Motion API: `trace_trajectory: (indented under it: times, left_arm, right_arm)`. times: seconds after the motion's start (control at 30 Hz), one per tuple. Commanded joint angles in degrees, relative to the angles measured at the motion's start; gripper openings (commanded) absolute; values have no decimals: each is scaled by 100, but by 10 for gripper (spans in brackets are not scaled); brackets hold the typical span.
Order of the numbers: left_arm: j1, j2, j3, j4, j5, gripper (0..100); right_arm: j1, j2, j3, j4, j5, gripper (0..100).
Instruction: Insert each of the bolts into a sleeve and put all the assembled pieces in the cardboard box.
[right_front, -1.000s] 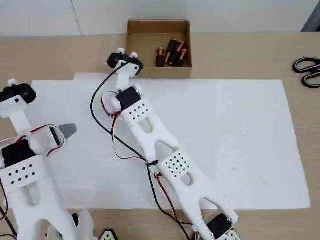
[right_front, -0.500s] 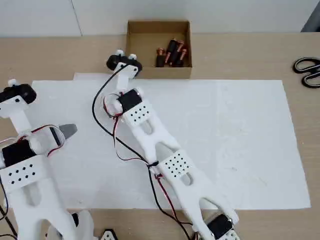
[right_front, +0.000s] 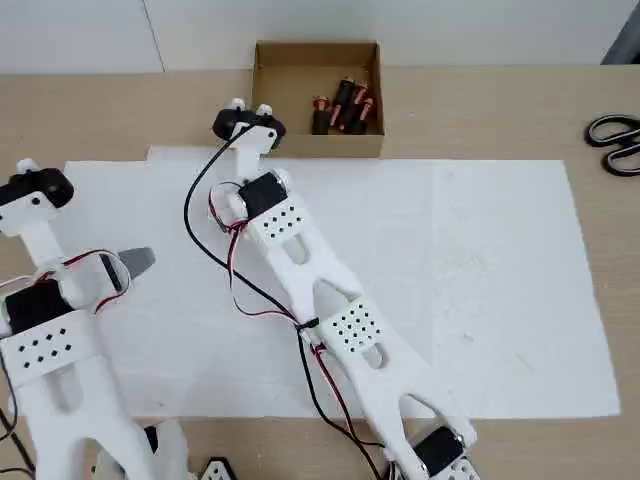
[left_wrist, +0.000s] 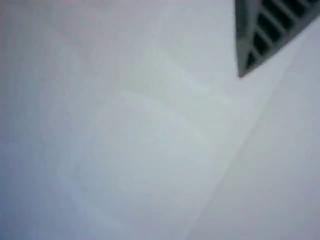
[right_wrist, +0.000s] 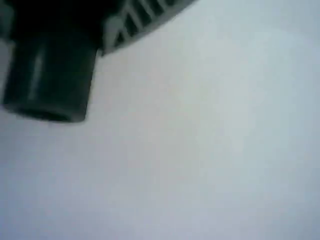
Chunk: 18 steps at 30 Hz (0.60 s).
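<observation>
Seemingly near done, with assembled pieces (right_front: 343, 105) inside cardboard box (right_front: 285, 90), a dark sleeve visible outside it. Cannot tell opening or hold of left gripper (right_front: 138, 261) or right gripper (right_wrist: 142, 20).

Table (right_front: 480, 110): light wood.
White sheet (right_front: 480, 280): spread flat across the table's middle.
Scissors (right_front: 617, 143): black-handled, laid at the table's right edge, off the sheet.

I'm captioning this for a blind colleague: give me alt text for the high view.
One white robot arm extends across a white sheet toward a cardboard box holding several assembled pieces; a second arm sits beside it. Scissors lie on the wooden table.
</observation>
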<state>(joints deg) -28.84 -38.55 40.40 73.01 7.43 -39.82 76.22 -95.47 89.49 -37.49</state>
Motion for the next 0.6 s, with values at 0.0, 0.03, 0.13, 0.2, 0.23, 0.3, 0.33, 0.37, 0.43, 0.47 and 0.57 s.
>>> trace_trajectory:
  times: [0.0, 0.03, 0.13, 0.2, 0.23, 0.3, 0.33, 0.37, 0.43, 0.47, 0.57]
  left_arm:
    - [0, -158, -31, -26, -44, 339]
    - [0, -158, -31, -26, -44, 339]
    - [0, -149, -31, -26, -44, 339]
    - [9, -141, -31, -26, -44, 339]
    - [9, -141, -31, -26, -44, 339]
    - [26, -132, -31, -26, -44, 339]
    - [88, -123, -31, -26, -44, 339]
    - [149, -123, -31, -18, -44, 339]
    - [316, -123, -31, -9, -44, 339]
    - [396, -123, -31, -9, -44, 339]
    - [563, -123, -31, -18, -35, 339]
  right_arm:
    - [84, -1182, -97, 400, 70, 4]
    - [110, -1376, -88, 549, 79, 4]
    - [268, -1930, -88, 699, 413, 4]
    - [338, -2308, -88, 734, 545, 4]
    - [356, -2457, -79, 743, 554, 4]
    - [453, -2659, 53, 778, 554, 4]
    - [532, -2695, 273, 778, 554, 4]
    - [629, -2730, 571, 787, 554, 4]
    - [804, -2774, 1257, 787, 545, 4]
    - [884, -2835, 1582, 787, 545, 4]
    - [1007, -3248, 2637, 778, 554, 3]
